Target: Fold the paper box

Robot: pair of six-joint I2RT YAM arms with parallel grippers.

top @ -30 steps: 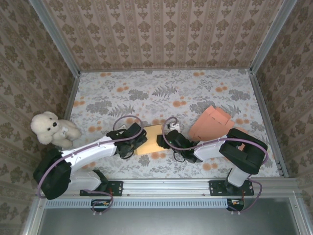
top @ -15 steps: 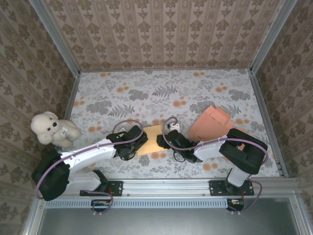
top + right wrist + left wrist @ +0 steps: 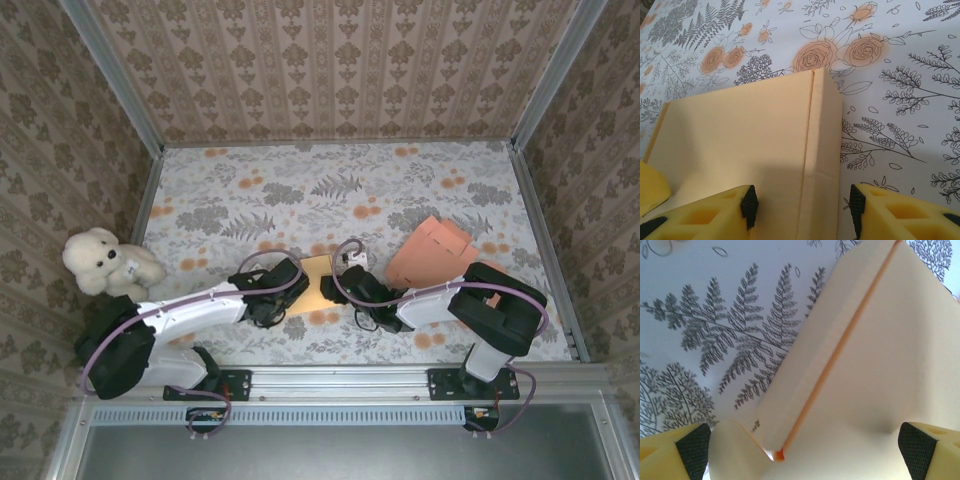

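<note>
Plainly, both arms' jaws gape at one cream box (image 3: 318,272) (one orange box (image 3: 432,250), one bear (image 3: 100,262)).

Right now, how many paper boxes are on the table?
2. A yellow box, partly folded, sits at the table's front centre; a pink box lies flat to its right. Others could be hidden.

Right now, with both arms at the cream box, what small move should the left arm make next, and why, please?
Probably close the left fingers onto the box. They stand wide open with its orange crease between them, gripping nothing, while the right fingers straddle the opposite folded edge, seemingly steadying it.
</note>
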